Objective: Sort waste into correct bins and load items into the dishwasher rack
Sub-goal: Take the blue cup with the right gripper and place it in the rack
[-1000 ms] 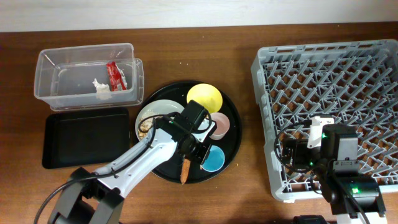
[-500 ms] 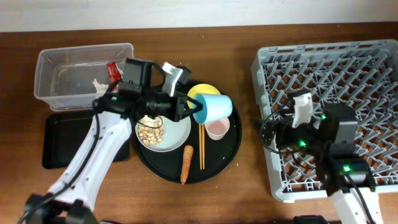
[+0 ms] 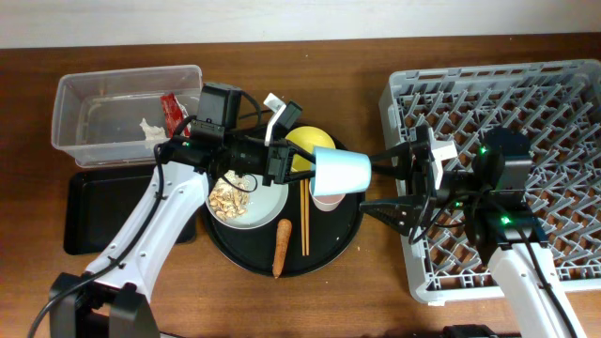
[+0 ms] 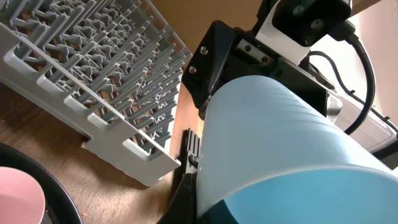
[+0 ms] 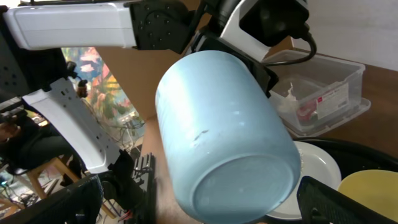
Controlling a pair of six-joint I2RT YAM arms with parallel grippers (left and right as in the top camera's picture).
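My left gripper [image 3: 293, 161] is shut on the rim of the small blue cup [image 3: 340, 172] and holds it sideways above the round tray, base toward the right. My right gripper [image 3: 383, 183] is open, with a finger on each side of the cup's base, not closed. In the left wrist view my left gripper [image 4: 202, 199] pinches the cup wall [image 4: 280, 143]. In the right wrist view the cup's base [image 5: 230, 137] fills the space between my right gripper's fingers [image 5: 214, 208]. The grey dishwasher rack [image 3: 526, 122] stands at the right.
The clear tub [image 3: 66, 103] holds the red wrapper [image 3: 172, 113] and white tissue [image 3: 150, 131]; the black rectangular tray [image 3: 113, 211] lies below it. The round black tray [image 3: 349, 225] carries the white plate [image 3: 268, 208] with food scraps [image 3: 228, 197], yellow bowl [image 3: 300, 141], pink cup [image 3: 324, 200], chopsticks [image 3: 303, 221] and carrot [image 3: 279, 249].
My left arm lifted the blue cup off the round tray and carried it right. My right gripper came left from the rack, already open, to sit around the cup's base.
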